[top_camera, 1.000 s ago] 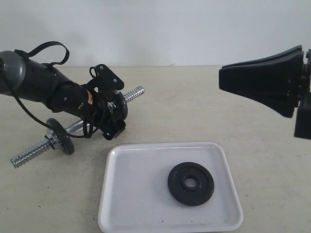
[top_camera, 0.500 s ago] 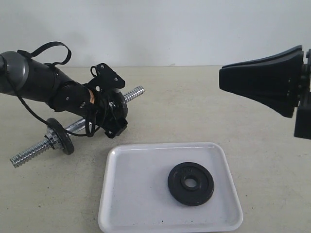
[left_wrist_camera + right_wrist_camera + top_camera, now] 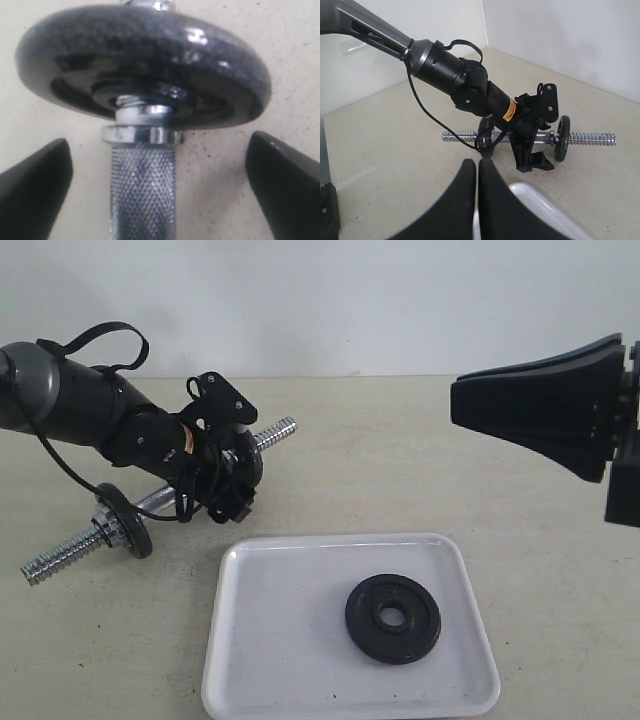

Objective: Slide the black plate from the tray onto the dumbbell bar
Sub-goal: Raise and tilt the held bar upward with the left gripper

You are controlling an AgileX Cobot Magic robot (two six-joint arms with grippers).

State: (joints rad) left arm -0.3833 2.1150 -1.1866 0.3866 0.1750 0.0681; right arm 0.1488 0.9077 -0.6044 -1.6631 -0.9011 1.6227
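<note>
Both pincers hold nothing: left pincer [image 3: 157, 150] gapes astride the dumbbell bar [image 3: 142, 195] and should clamp its knurled middle squarely; right pincer [image 3: 477, 172] is closed.

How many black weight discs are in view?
3. One round black iron plate lies in the white rectangular tray; two sit on the chrome dumbbell bar: left-end disc, and right-end disc by the left tool.

The black plate [image 3: 393, 618] lies flat in the tray [image 3: 270, 640], right of its middle. Behind the tray, off to the left, the dumbbell bar [image 3: 60, 557] lies slantwise on the table [image 3: 400, 470], the left gripper [image 3: 238, 502] straddling it; the right gripper [image 3: 455, 405] hangs well apart at the right
</note>
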